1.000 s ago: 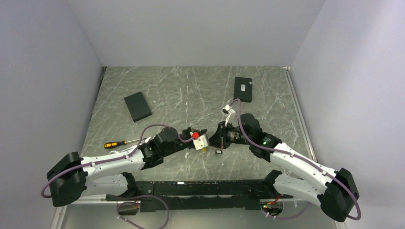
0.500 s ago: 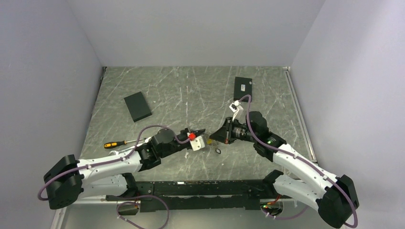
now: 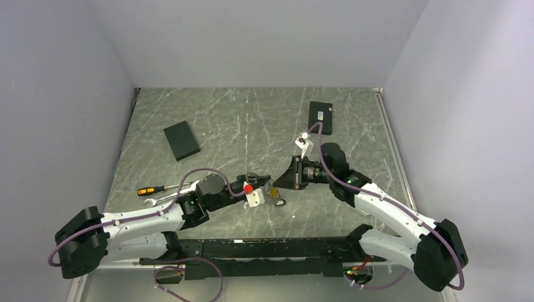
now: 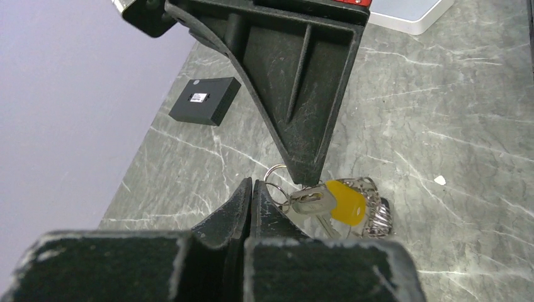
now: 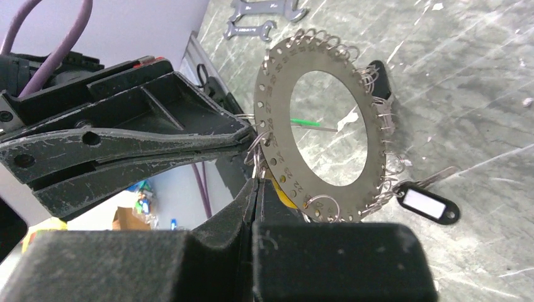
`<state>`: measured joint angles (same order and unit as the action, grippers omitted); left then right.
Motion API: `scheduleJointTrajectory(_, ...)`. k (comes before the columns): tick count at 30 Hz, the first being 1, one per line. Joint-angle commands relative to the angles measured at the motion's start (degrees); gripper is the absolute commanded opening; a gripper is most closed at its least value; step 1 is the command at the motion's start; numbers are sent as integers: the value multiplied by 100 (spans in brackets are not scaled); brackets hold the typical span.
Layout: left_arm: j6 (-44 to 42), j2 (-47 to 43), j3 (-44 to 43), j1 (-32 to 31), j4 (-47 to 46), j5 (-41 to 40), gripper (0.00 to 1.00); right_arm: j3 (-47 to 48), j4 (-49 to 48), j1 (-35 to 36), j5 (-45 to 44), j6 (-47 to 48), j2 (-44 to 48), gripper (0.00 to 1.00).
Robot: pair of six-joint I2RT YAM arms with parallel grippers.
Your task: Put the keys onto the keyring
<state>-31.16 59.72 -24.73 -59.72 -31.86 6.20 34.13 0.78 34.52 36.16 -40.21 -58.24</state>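
The right hand [image 5: 255, 189], fingers pressed together, pinches the keyring [image 5: 277, 82] by its rim to steady it tilted up from the tabletop [image 5: 472, 94], while the left hand [image 5: 242, 135], likewise closed, meets the same rim beside the yellow-headed key [image 4: 345, 201], apparently for threading.

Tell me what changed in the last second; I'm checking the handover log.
The left gripper barely moved, and the right gripper turned slightly, still holding the flat silver metal keyring with the black oval tag. Both grippers stayed shut on the keyring. The orange-handled screwdriver did not move.
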Motion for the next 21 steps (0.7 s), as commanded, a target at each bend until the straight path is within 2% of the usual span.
scheduleJointTrajectory(1,-300,-75,-178,-22,-352,246,0,306,-299,-25,399,-135,-26,0)
scheduleJointTrajectory(14,-331,-113,-232,-22,-231,197,0,248,-395,-25,883,-227,-168,0)
scheduleJointTrajectory(21,-273,-148,-258,-22,-93,35,0,256,-370,-25,825,-199,-188,0)
